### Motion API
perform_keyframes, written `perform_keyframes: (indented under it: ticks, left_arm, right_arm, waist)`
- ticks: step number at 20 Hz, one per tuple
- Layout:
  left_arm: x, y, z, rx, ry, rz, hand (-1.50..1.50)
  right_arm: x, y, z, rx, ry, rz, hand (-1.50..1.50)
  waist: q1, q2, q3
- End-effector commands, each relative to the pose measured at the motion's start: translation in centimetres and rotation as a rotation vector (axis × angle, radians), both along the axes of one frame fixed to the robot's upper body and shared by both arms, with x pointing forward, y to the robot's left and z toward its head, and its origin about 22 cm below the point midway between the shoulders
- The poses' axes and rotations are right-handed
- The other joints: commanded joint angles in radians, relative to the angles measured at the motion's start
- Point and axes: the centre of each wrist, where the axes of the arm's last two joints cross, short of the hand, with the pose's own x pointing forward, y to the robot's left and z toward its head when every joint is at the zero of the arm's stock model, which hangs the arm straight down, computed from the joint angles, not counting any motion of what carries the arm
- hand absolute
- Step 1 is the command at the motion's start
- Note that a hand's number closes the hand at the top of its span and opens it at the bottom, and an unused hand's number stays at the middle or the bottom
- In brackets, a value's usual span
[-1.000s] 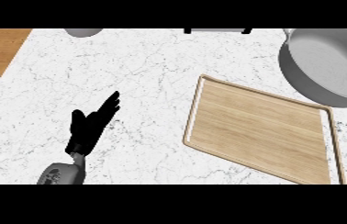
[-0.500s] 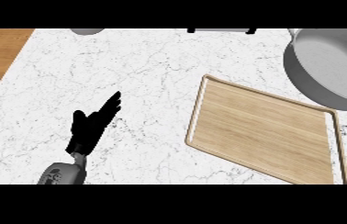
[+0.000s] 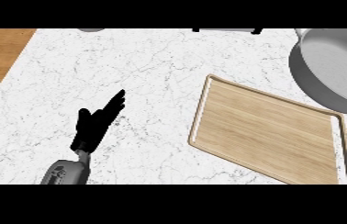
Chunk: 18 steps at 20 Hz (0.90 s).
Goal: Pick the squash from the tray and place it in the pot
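A wooden tray [image 3: 271, 131] lies on the white marble counter at the right, and nothing shows on its surface. The grey pot [image 3: 324, 67] sits beyond it at the right edge, partly cut off by the frame. No squash is visible anywhere. My left hand [image 3: 95, 126] rests open at the lower left, fingers straight and pointing up and to the right, well apart from the tray. The right hand does not show.
A strip of wooden surface [image 3: 13, 46] borders the counter at the top left. A dark handle-like shape [image 3: 227, 30] and a small grey object [image 3: 88, 30] peek in at the far edge.
The whole view has slid a little: the tray and pot sit slightly further right and lower than a second ago. The left hand keeps its pose.
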Motion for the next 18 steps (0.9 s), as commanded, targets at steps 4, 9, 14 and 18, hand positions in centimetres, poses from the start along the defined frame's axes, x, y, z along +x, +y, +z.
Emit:
perform_keyframes:
  ticks: [4,9,14,18]
  left_arm:
    - [0.7,-1.5,0.2,-0.005,-0.003,-0.023,0.00]
    - [0.6,-0.4,-0.1,-0.012,-0.017,-0.008,0.00]
    - [0.1,0.7,0.2,0.004,0.000,-0.008,0.00]
    - [0.5,-0.1,0.7,0.000,-0.004,0.013,0.00]
  right_arm:
    - [1.8,1.8,-2.1,0.025,0.352,-0.116,1.50]
    - [2.9,3.1,-2.6,0.086,0.508,-0.174,-1.50]
    - [4.5,6.1,-3.4,0.299,0.184,-0.078,-1.50]
    - [4.5,4.8,-0.2,0.504,-0.166,-0.038,-1.50]
  waist:
    - [0.023,0.011,0.001]
    - [0.013,0.008,0.001]
    - [0.008,0.005,0.004]
    - [-0.013,0.001,0.007]
